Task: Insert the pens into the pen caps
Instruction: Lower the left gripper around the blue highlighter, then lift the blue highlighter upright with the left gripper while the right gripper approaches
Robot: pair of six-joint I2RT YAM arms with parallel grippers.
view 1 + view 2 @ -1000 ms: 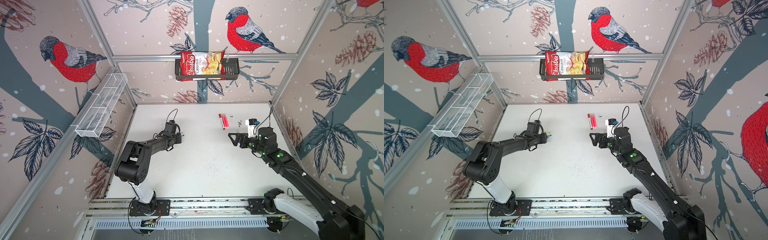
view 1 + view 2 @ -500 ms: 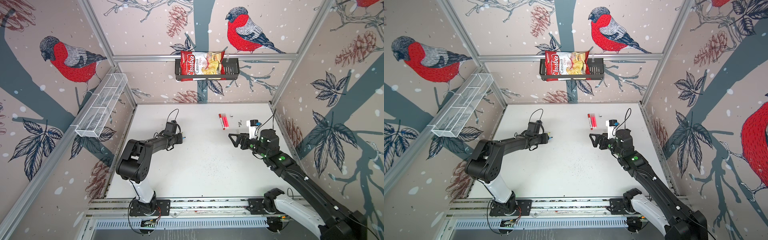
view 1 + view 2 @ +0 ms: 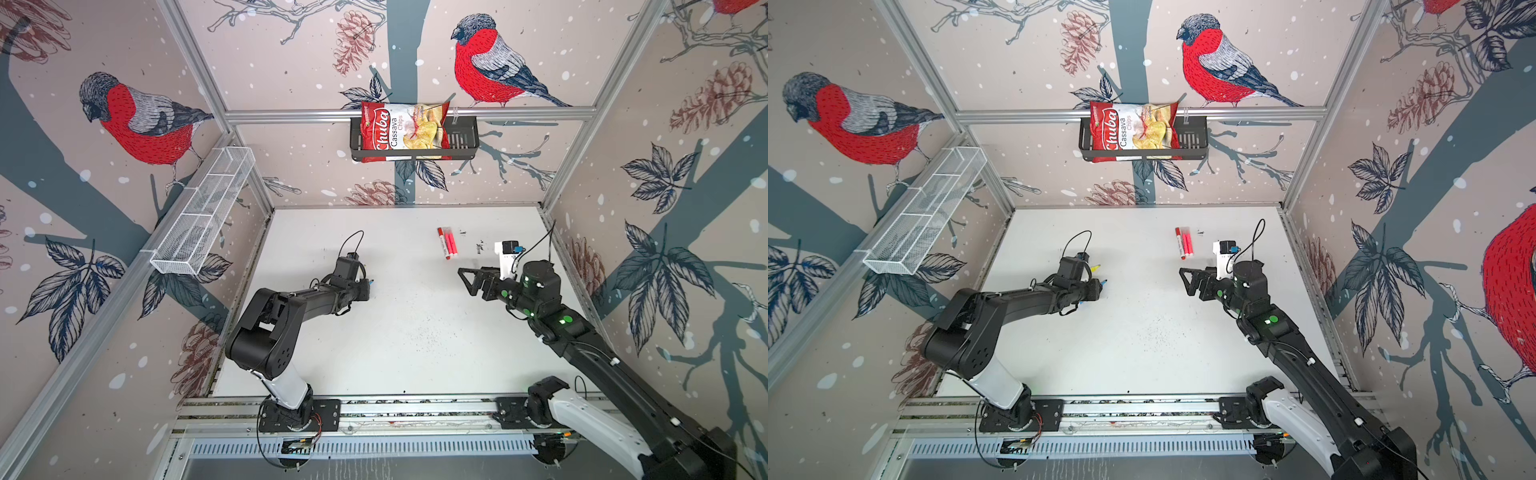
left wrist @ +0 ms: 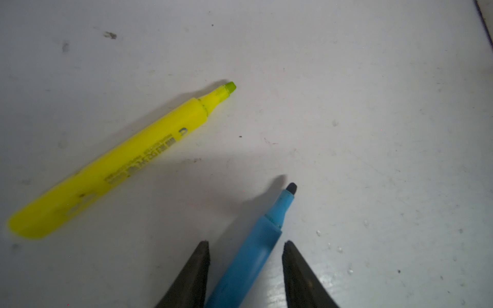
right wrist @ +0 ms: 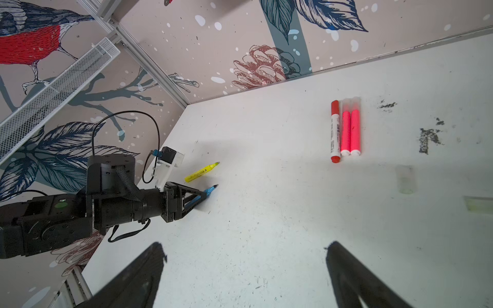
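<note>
In the left wrist view the frame cuts off the rear end of the blue pen (image 4: 277, 210), so how far back it reaches between the fingers is hidden. It is at the left of the counter (image 3: 395, 332), with its dark tip pointing ahead and slanting to the right of the left tool (image 4: 245, 244). That tool straddles it half spread, one finger touching the barrel and the other apart. The uncapped yellow pen (image 4: 128, 160) lies near it, angled much the same way.

One clear cap (image 5: 406, 178) is faint, and a second cap (image 5: 478, 204) is cut by the frame edge. The right tool (image 5: 245, 248) is spread wide and empty.

A red-and-white pen (image 5: 335, 133) and two pink pens (image 5: 345, 130) (image 5: 355, 130) lie touching and parallel, capped ends toward the back wall (image 3: 311, 166).
</note>
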